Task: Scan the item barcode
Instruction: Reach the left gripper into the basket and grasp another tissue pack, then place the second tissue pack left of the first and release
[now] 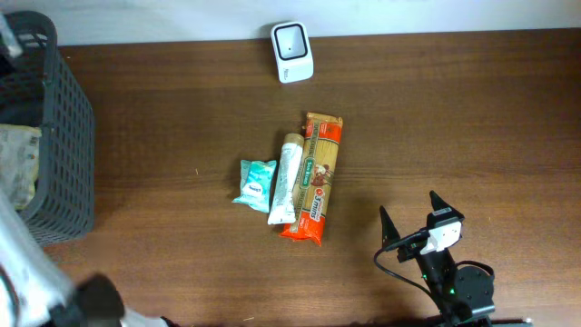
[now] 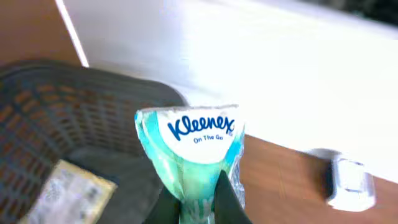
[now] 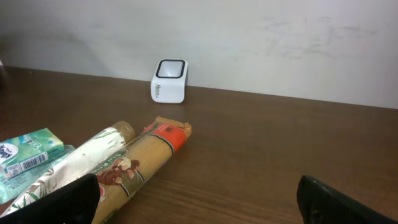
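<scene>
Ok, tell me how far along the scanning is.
Done: the left gripper is shut on a Kleenex pack. In hand: the pack is held up near the basket, away from the scanner. Left: presenting it to the scanner. The right gripper is open.

The brown table bears a scanner, tissue pack, tube, pasta packet and basket.

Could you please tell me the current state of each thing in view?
Left tool: shut on the Kleenex pack.
Kleenex pack: gripped, lifted.
Right tool: open, empty.
Barcode scanner: standing, untouched.
Basket: holding a pale packet.
Pasta package: lying flat.
Tube: lying against the pasta package.
Teal tissue pack: lying flat.
</scene>
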Robot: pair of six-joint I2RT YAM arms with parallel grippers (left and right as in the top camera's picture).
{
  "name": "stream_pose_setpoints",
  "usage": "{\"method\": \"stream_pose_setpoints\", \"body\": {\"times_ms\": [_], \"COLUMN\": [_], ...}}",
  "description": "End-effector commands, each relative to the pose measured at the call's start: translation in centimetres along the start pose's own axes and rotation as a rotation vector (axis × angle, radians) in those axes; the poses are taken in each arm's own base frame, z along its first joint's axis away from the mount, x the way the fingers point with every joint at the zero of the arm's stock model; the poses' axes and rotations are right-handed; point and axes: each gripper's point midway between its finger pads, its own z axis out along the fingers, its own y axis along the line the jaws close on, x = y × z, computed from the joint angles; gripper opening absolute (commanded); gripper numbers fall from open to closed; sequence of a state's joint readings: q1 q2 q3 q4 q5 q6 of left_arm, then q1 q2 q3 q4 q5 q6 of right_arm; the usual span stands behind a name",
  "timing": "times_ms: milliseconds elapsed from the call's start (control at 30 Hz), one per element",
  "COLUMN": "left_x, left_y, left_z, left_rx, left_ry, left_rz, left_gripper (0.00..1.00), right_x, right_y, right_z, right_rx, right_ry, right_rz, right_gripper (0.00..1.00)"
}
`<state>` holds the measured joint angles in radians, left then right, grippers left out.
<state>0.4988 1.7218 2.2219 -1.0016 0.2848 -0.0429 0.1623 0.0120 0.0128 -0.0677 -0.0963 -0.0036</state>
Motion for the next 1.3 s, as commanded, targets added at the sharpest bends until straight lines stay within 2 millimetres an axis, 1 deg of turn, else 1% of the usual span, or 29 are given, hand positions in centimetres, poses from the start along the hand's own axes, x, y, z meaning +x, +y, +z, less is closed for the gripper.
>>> {"method": "stream_pose_setpoints", "body": {"times_ms": [0,33,100,167,233,267,300,333,367,433,500,533,600,633,667,733,800,833,867,933,967,1000,1033,1067,1100,1133,1200,1233,1267], "left_x": [5.6,7.6,13.0,19.3,27.0,31.4,34.5,36.9,38.3,41.7,43.2,43.8,43.9,43.9,43.9,43.3,40.3,36.3,33.4,23.7,20.0,15.5,12.2,8.8,6.2,4.5,3.5,3.9,4.5], "left_y": [-6.6,-8.7,-13.1,-16.6,-19.5,-20.3,-20.4,-20.3,-20.1,-18.6,-17.8,-17.5,-17.7,-18.0,-18.0,-18.4,-19.4,-20.4,-20.9,-21.3,-20.9,-19.9,-18.6,-16.1,-12.6,-8.9,-1.0,3.2,5.3], "left_z": [-0.9,-0.6,0.6,2.4,4.6,5.8,6.5,7.0,7.4,8.4,8.7,8.5,8.4,8.4,8.4,8.5,8.4,8.0,7.7,6.2,5.3,4.0,3.0,2.1,1.5,1.1,0.6,0.5,0.6], "left_rx": [0.127,0.165,0.248,0.31,0.364,0.374,0.373,0.372,0.373,0.34,0.313,0.31,0.316,0.322,0.328,0.341,0.388,0.405,0.405,0.399,0.388,0.366,0.338,0.257,0.139,0.013,-0.229,-0.334,-0.373], "left_ry": [0.216,0.288,0.464,0.62,0.747,0.801,0.836,0.848,0.848,0.843,0.844,0.856,0.856,0.853,0.85,0.839,0.782,0.718,0.672,0.499,0.431,0.344,0.275,0.206,0.146,0.104,0.084,0.102,0.123], "left_rz": [0.007,0.024,0.083,0.141,0.208,0.218,0.215,0.209,0.207,0.22,0.226,0.226,0.233,0.24,0.252,0.252,0.337,0.372,0.366,0.331,0.315,0.292,0.269,0.217,0.162,0.109,0.028,-0.01,-0.026], "left_gripper": [0.0,0.0,0.0,0.0,0.0,0.0,0.0,0.0,0.0,0.0,0.0,0.05,0.43,0.56,0.57,0.61,0.76,0.82,0.87,0.9,0.9,0.89,0.87,0.86,0.86,0.86,0.87,0.85,0.85], "right_x": [0.3,0.3,0.3,0.3,0.3,0.3,0.3,0.3,0.3,0.3,0.3,0.3,0.3,0.3,0.3,0.3,0.3,0.3,0.3,0.3,0.3,0.3,0.3,0.3,0.3,0.3,0.3,0.3,0.3], "right_y": [-0.1,-0.1,-0.1,-0.1,-0.1,-0.1,-0.1,-0.1,-0.1,-0.1,-0.1,-0.1,-0.1,-0.1,-0.1,-0.1,-0.1,-0.1,-0.1,-0.1,-0.1,-0.1,-0.1,-0.1,-0.1,-0.1,-0.1,-0.1,-0.1], "right_z": [0.0,0.0,0.0,0.0,0.0,0.0,0.0,0.0,0.0,0.0,0.0,0.0,0.0,0.0,0.0,0.0,0.0,0.0,0.0,0.0,0.0,0.0,0.0,0.0,0.0,0.0,0.0,0.0,0.0], "right_rx": [0.001,0.001,0.001,0.001,0.001,0.001,0.001,0.001,0.001,0.001,0.001,0.001,0.001,0.001,0.001,0.001,0.001,0.001,0.001,0.001,0.001,0.001,0.001,0.001,0.001,0.001,0.001,0.001,0.001], "right_ry": [0.003,0.003,0.003,0.003,0.003,0.003,0.003,0.003,0.003,0.003,0.003,0.003,0.003,0.003,0.003,0.003,0.003,0.003,0.003,0.003,0.003,0.003,0.003,0.003,0.003,0.003,0.003,0.003,0.003], "right_rz": [0.001,0.001,0.001,0.001,0.001,0.001,0.001,0.001,0.001,0.001,0.001,0.001,0.001,0.001,0.001,0.001,0.001,0.001,0.001,0.001,0.001,0.001,0.001,0.001,0.001,0.001,0.001,0.001,0.001], "right_gripper": [0.99,0.99,0.99,0.99,0.99,0.99,0.99,0.99,0.99,0.99,0.99,0.99,0.99,0.99,0.99,0.99,0.99,0.99,0.99,0.99,0.99,0.99,0.99,0.99,0.99,0.99,0.99,0.99,0.99]}}
